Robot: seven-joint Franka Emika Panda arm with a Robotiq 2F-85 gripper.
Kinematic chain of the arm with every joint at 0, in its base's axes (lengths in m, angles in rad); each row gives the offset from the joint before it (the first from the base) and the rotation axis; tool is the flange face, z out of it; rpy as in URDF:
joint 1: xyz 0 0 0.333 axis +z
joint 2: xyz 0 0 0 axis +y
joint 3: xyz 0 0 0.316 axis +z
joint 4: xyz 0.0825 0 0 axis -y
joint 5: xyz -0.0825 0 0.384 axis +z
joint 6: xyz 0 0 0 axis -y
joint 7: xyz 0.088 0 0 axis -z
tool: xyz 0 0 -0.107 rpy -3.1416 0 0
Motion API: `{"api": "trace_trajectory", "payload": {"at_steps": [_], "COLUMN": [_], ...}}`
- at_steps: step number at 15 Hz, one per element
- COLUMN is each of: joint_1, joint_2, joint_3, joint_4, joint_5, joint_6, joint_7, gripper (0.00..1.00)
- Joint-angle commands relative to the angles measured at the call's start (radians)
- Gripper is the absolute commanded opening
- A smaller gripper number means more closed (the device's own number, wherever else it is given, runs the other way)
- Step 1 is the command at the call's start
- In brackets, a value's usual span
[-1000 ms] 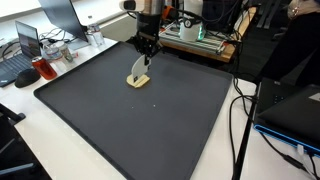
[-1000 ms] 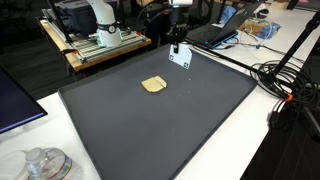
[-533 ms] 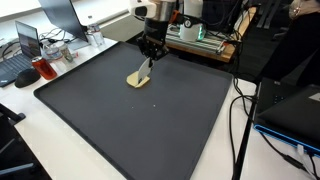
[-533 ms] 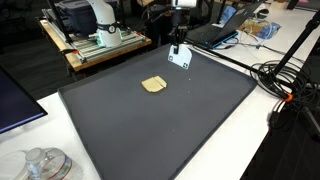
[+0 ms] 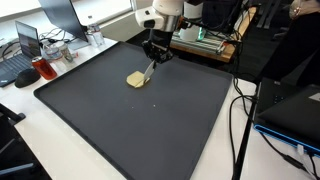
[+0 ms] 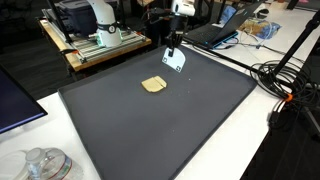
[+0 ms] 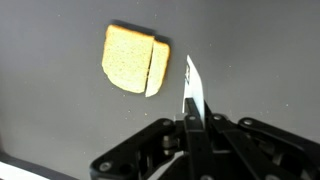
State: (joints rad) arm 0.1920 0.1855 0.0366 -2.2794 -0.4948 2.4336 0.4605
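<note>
My gripper (image 7: pixel 192 128) is shut on a knife with a thin white blade (image 7: pixel 191 86) that points away from me over the dark mat (image 7: pixel 260 50). A tan slice of bread (image 7: pixel 125 58) lies on the mat to the left of the blade, with a narrow strip (image 7: pixel 158 68) cut off its right side. The blade is apart from the bread. In both exterior views the gripper (image 5: pixel 155 52) (image 6: pixel 172 45) hangs just beyond the bread (image 5: pixel 137 79) (image 6: pixel 153 85), with the knife (image 5: pixel 149 70) (image 6: pixel 174 60) angled down towards the mat.
The black mat (image 5: pixel 140 130) covers most of the table. A laptop (image 5: pixel 25 48), a red mug (image 5: pixel 46 70) and clutter stand beside one edge. An equipment rack (image 6: pixel 100 38) stands behind the mat. Cables (image 6: pixel 285 85) run along another side.
The gripper with the knife has come down a little and shifted slightly to the side. The bread has stayed in place.
</note>
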Motion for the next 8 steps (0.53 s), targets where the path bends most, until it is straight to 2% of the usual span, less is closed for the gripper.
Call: {"api": "trace_trajectory", "payload": {"at_steps": [1,8], "joint_1": [0.019,0.044], "joint_2": [0.036,0.084], "joint_3": [0.001,-0.018], "joint_4": [-0.003,-0.006], "joint_5": [-0.071,-0.123], "joint_6": [0.045,0.161], "joint_7": [0.010,0.012], "gripper": [0.01,0.01]}}
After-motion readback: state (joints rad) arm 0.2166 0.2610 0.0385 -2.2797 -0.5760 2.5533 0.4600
